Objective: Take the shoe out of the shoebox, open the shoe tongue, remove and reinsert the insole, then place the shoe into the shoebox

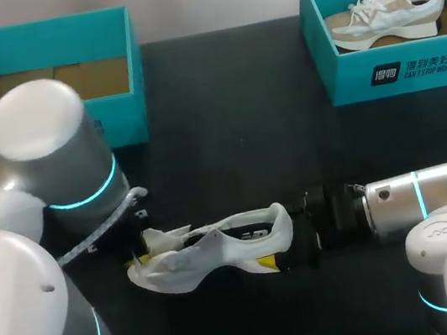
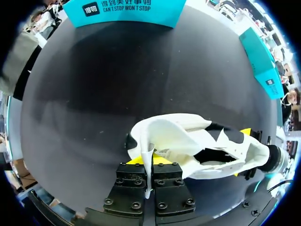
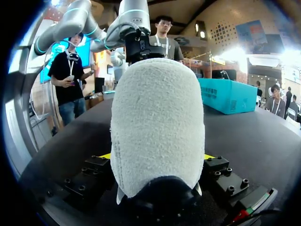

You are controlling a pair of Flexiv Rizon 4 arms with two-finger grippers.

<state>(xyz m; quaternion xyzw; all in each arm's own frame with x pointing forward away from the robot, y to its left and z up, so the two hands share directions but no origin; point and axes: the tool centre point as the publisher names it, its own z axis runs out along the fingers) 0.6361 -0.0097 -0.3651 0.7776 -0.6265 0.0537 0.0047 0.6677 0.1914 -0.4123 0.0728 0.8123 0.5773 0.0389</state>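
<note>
A white shoe point(image 1: 219, 249) stands upright on the dark table point(image 1: 239, 156), near the front middle. My right gripper point(image 1: 292, 250) comes in from the right and is shut on the shoe's heel point(image 3: 157, 132), one yellow tip on each side. My left gripper point(image 2: 148, 162) is at the toe end, shut on a thin white flap that looks like the shoe tongue point(image 2: 150, 150). In the head view my left arm hides only part of that gripper. The dark opening of the shoe point(image 2: 211, 153) faces the left wrist camera. I cannot make out the insole.
An open teal shoebox point(image 1: 118, 120) with a bare cardboard floor stands at the back left. A second teal shoebox point(image 1: 412, 69) at the back right holds a beige and white shoe point(image 1: 386, 10). Bare table lies between the boxes and the held shoe.
</note>
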